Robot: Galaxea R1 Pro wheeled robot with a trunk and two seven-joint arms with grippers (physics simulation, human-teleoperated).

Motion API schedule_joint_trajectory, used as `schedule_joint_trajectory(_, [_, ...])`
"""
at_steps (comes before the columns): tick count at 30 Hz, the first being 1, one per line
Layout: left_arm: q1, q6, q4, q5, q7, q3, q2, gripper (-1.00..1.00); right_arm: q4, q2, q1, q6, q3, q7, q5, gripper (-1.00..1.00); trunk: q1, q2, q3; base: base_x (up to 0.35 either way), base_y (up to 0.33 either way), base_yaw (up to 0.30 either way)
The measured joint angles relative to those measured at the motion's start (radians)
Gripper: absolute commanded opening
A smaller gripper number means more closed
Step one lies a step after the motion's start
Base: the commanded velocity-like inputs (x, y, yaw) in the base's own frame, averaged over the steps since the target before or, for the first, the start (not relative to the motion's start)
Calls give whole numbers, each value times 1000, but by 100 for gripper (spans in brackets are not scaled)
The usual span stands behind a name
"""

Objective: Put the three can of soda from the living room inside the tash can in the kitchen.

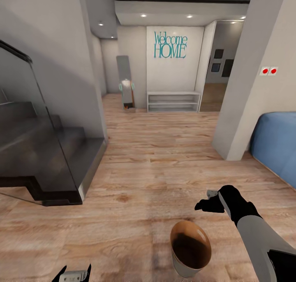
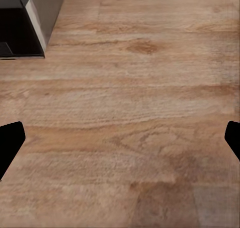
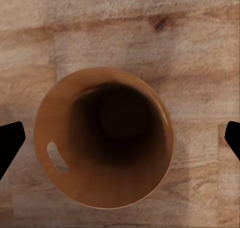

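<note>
Head view: a small round light grey trash can with an orange-brown inner wall (image 1: pixel 190 248) stands upright on the light wood plank floor (image 1: pixel 156 166), just ahead of the robot and left of its right forearm. The right gripper (image 1: pixel 210 199) hangs above the floor just beyond the can; the left gripper (image 1: pixel 73 275) shows at the lower edge. A dark staircase with a glass panel (image 1: pixel 45 158) stands at left, a blue sofa (image 1: pixel 277 146) at right, and a white wall with teal "Welcome HOME" lettering (image 1: pixel 170 45) above a low white shelf (image 1: pixel 173 101) lies far ahead. Right wrist view: the trash can (image 3: pixel 107 138) seen straight down from above, with an oval handle slot in its wall; black fingers (image 3: pixel 10 143) released, spread wide. Left wrist view: bare floor (image 2: pixel 130 113) and the staircase base (image 2: pixel 37 16); fingers (image 2: pixel 10 143) likewise spread apart, holding nothing.
</note>
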Motion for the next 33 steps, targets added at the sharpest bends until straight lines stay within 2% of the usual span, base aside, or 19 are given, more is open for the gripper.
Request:
schedule_joint_trajectory(10, [-11, 4, 35, 3, 3, -2, 4, 100, -1, 0, 0, 0, 0, 2, 0, 100, 38, -70, -32, 0, 0, 0])
schedule_joint_trajectory(13, [-41, 28, 37, 5, 4, -3, 4, 100, -1, -1, 0, 0, 0, 3, 0, 100, 50, -91, -41, 0, 0, 0])
schedule_joint_trajectory(17, [-90, 98, 10, 5, 6, -3, 4, 100, -1, 0, 0, 0, 0, 3, 0, 100, 65, -119, -53, 0, 0, 0])
schedule_joint_trajectory(21, [-163, 190, -18, 5, 7, -4, 3, 100, -1, 0, 0, 0, 0, 3, 0, 100, 80, -147, -66, 0, 0, 0])
schedule_joint_trajectory(22, [-163, 191, -18, 6, 7, -4, 3, 100, -1, 0, 0, 0, 0, 3, 0, 100, 84, -154, -69, 0, 0, 0])
schedule_joint_trajectory(25, [-247, 292, -32, 9, 6, -6, -1, 100, 0, -1, 0, 0, 0, 3, 0, 100, 96, -175, -79, 0, 0, 0])
schedule_joint_trajectory(29, [-279, 343, -31, 9, 2, -8, -3, 100, 0, -1, 0, 0, 0, 3, 0, 100, 111, -203, -91, 0, 0, 0])
schedule_joint_trajectory(33, [-291, 364, -26, 7, 1, -10, -3, 100, 0, -1, 0, 0, 0, 3, 0, 100, 127, -231, -104, 0, 0, 0])
